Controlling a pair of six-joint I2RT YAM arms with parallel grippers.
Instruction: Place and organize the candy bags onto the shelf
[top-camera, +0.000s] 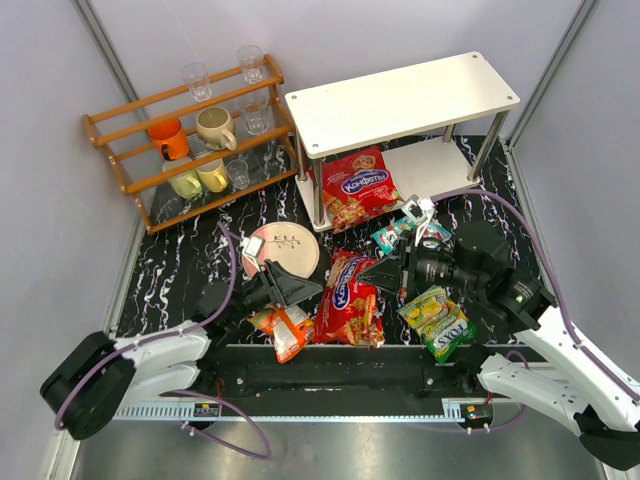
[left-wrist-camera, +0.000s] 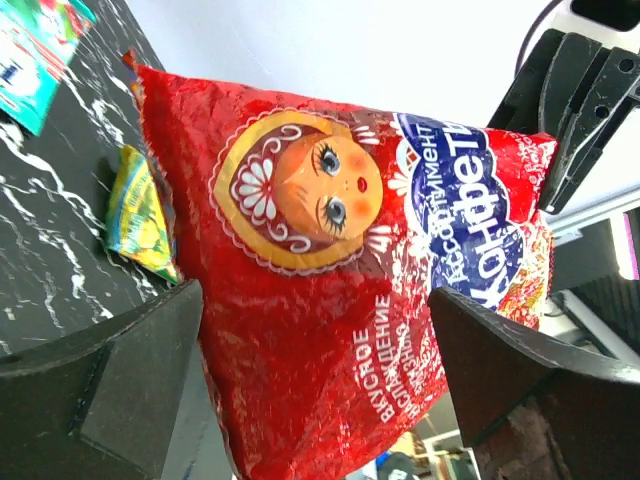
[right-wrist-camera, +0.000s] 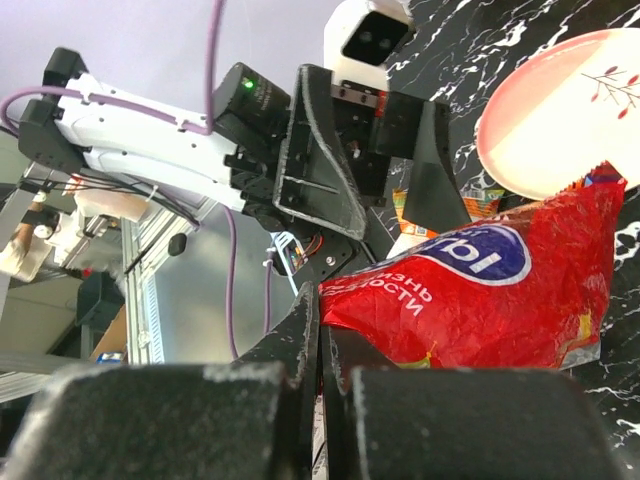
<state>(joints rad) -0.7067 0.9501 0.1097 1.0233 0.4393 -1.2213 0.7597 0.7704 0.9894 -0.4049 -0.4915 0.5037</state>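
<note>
Right wrist: right gripper (right-wrist-camera: 318, 335) clamped on corner of red candy bag (right-wrist-camera: 480, 290), hung edgewise, likely for sliding onto shelf (top-camera: 400, 100); left gripper (top-camera: 308, 290) spread wide, flanking bag, gripping nothing.

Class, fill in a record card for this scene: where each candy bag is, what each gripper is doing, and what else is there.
shelf: one red bag on its lower tier, sticking out in front
second red bag: between the two grippers
right gripper: shut on the second red bag's edge
left gripper: open, fingers either side of that bag
lying on the table: orange bag, yellow-green bag, teal bag
also there: plate, wooden rack with cups
</note>
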